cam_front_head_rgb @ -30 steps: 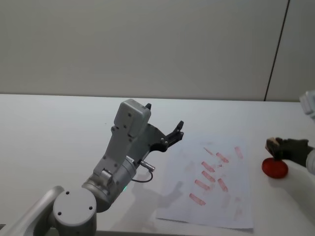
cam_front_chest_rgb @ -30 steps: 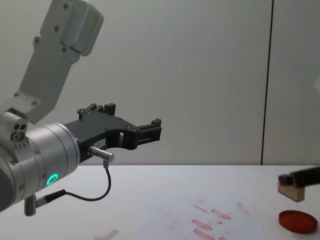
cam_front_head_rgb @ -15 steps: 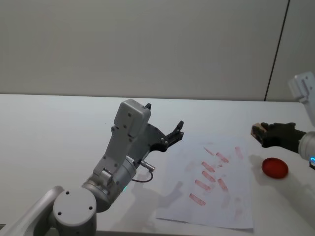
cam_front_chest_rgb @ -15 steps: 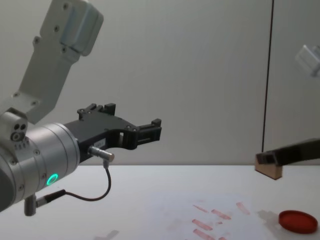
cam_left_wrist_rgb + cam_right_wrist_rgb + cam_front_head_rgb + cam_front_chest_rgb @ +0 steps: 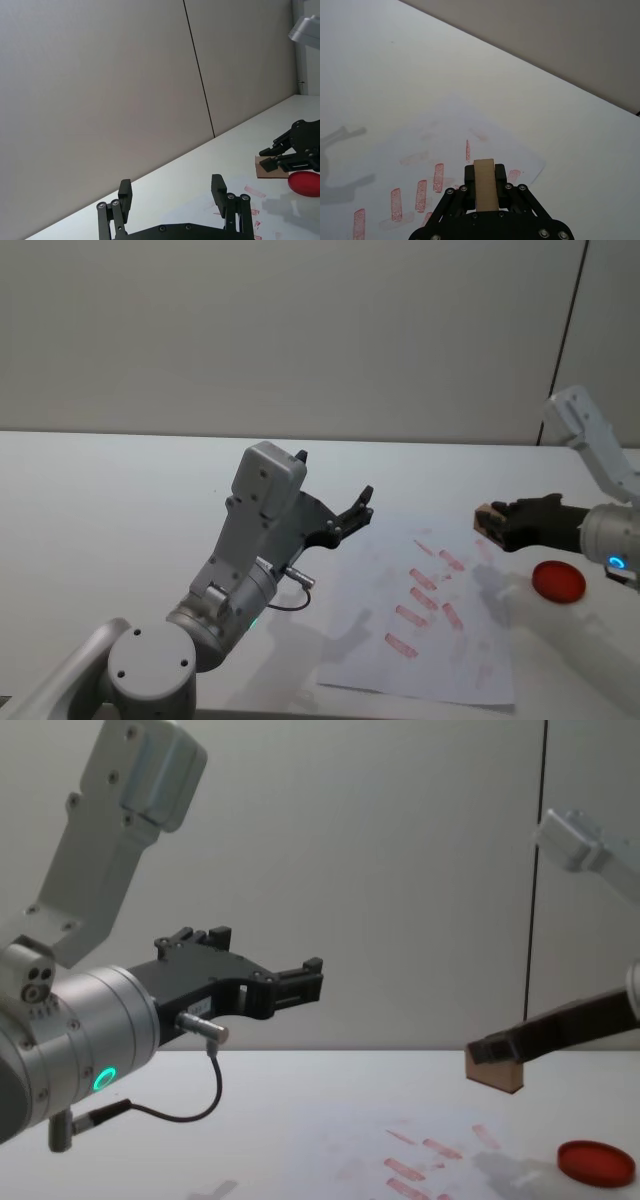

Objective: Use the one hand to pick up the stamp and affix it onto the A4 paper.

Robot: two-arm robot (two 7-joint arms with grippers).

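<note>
From the head, the right gripper (image 5: 500, 527) is clamped on the stamp (image 5: 484, 520), a tan wooden block in the air near the far right corner of the A4 paper (image 5: 440, 650), a flat white sheet with red bars. The round red ink pad (image 5: 558, 581) lies beside it. The left gripper (image 5: 357, 511) hangs raised, black fingers spread. At the right wrist, the block's underside is hidden. From the chest, the paper's edges barely show.

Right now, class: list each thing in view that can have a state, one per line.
right end effector, shut on the stamp, above the table
stamp, gripped, lifted
left end effector, open, empty, raised
A4 paper, flat, bearing red marks
ink pad, uncovered, on the table
</note>
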